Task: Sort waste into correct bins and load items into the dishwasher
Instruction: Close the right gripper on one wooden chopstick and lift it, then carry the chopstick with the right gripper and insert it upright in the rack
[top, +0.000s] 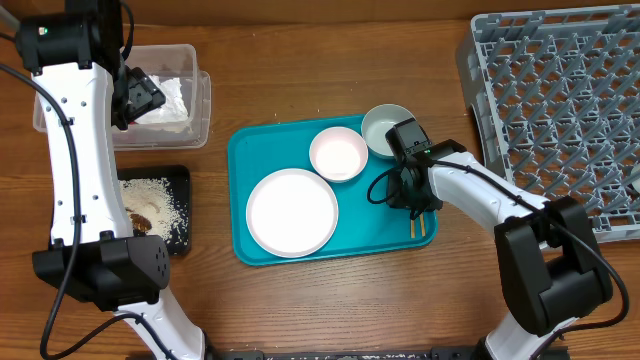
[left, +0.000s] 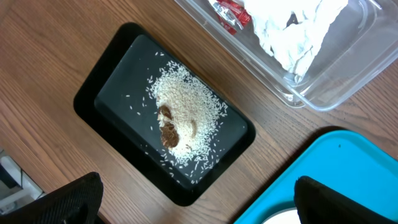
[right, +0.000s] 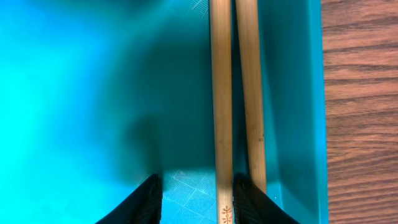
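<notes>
Chopsticks, a thin wooden pair, lie 12-to-6 by the teal plastic tray's 3 o'clock rim. Right hand, partly open, is closing low over their 6 o'clock end.

Bright, even light; soft shadows, sharp focus.

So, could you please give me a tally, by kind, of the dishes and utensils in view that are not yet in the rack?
White plate: 1
Bowls: 2 (pinkish bowl, grey-green bowl)
Chopsticks: 2
Total: 5
</notes>
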